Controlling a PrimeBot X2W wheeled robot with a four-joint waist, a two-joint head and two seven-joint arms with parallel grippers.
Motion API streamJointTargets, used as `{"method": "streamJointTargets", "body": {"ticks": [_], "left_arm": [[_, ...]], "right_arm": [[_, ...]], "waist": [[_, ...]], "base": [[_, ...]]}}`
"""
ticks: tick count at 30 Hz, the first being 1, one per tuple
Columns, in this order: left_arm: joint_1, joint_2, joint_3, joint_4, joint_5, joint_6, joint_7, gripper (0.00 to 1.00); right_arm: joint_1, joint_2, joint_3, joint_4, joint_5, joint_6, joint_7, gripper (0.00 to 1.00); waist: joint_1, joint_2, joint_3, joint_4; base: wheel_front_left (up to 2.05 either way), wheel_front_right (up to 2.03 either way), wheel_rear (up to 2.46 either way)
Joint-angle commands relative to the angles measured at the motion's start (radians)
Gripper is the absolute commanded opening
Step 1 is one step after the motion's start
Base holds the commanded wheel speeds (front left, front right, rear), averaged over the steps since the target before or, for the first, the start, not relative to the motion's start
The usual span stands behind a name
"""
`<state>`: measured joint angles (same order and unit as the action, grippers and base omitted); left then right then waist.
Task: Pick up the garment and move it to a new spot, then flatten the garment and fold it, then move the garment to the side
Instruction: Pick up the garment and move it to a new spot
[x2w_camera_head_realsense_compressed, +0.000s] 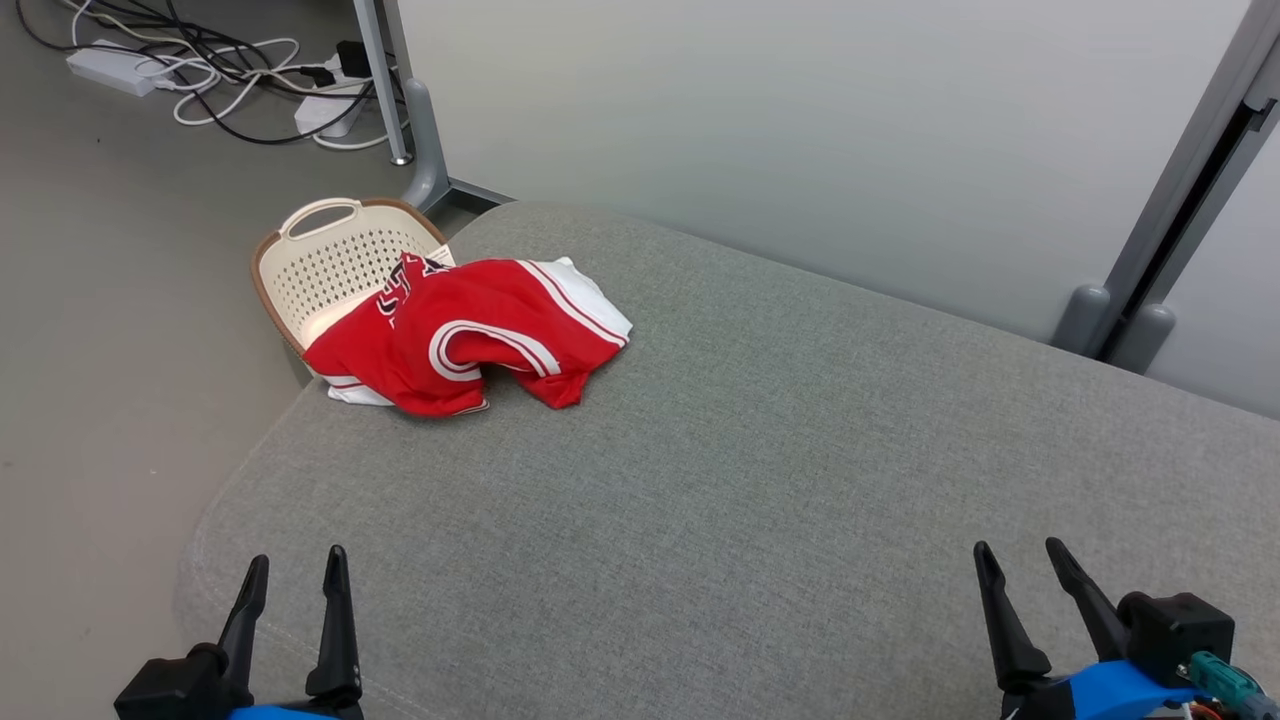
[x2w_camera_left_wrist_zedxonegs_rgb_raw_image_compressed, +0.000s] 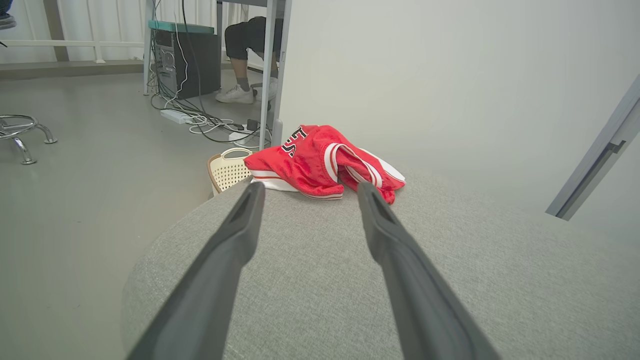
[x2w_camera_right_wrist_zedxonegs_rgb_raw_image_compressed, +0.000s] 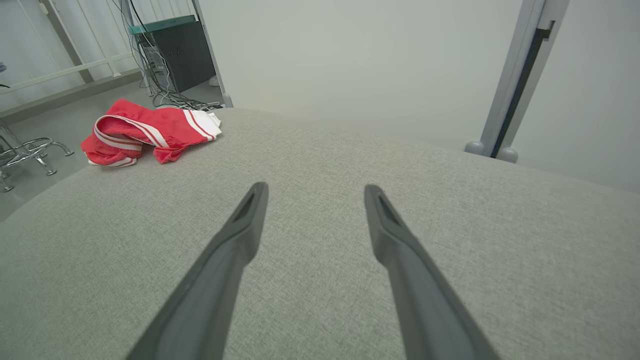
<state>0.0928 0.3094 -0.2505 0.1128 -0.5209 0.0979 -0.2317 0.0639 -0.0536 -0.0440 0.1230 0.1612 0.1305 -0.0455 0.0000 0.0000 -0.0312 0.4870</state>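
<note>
A red garment (x2w_camera_head_realsense_compressed: 465, 335) with white stripes and dark lettering lies crumpled at the far left corner of the grey cushioned surface (x2w_camera_head_realsense_compressed: 760, 470), one edge hanging over the side. In the left wrist view the garment (x2w_camera_left_wrist_zedxonegs_rgb_raw_image_compressed: 320, 162) sits just beyond the fingertips; in the right wrist view the garment (x2w_camera_right_wrist_zedxonegs_rgb_raw_image_compressed: 150, 131) is far off at the upper left. My left gripper (x2w_camera_head_realsense_compressed: 297, 560) is open at the near left edge, well short of the cloth. My right gripper (x2w_camera_head_realsense_compressed: 1022, 550) is open at the near right, nothing between its fingers.
A cream perforated basket (x2w_camera_head_realsense_compressed: 335, 260) stands on the floor against the surface's far left corner, partly under the garment. Cables and power strips (x2w_camera_head_realsense_compressed: 215, 70) lie on the floor behind. A pale partition wall (x2w_camera_head_realsense_compressed: 800, 130) runs along the back. A person's legs (x2w_camera_left_wrist_zedxonegs_rgb_raw_image_compressed: 247, 60) show under a desk.
</note>
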Motion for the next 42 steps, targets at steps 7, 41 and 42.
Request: {"method": "streamJointTargets", "body": {"ticks": [7, 41, 42], "left_arm": [[-0.004, 0.013, 0.003, -0.049, -0.003, 0.017, 0.02, 1.0], [-0.631, 0.227, 0.284, 0.258, -0.436, -0.042, 0.565, 1.0], [-0.642, 0.235, 0.284, 0.277, -0.437, -0.038, 0.576, 1.0]], "right_arm": [[-0.016, 0.002, 0.0, 0.012, -0.002, 0.001, -0.011, 1.0], [-0.186, -0.084, 0.128, -0.218, -0.046, 0.001, 0.016, 1.0], [-0.192, -0.088, 0.128, -0.227, -0.05, 0.001, 0.017, 1.0]], "waist": [[0.0, 0.0, 0.012, -0.014], [0.0, 0.0, 0.428, -0.305], [0.0, 0.0, 0.444, -0.317]], "base": [[0.0, 0.0, 0.0], [0.0, 0.0, 0.0], [0.0, 0.0, 0.0]]}}
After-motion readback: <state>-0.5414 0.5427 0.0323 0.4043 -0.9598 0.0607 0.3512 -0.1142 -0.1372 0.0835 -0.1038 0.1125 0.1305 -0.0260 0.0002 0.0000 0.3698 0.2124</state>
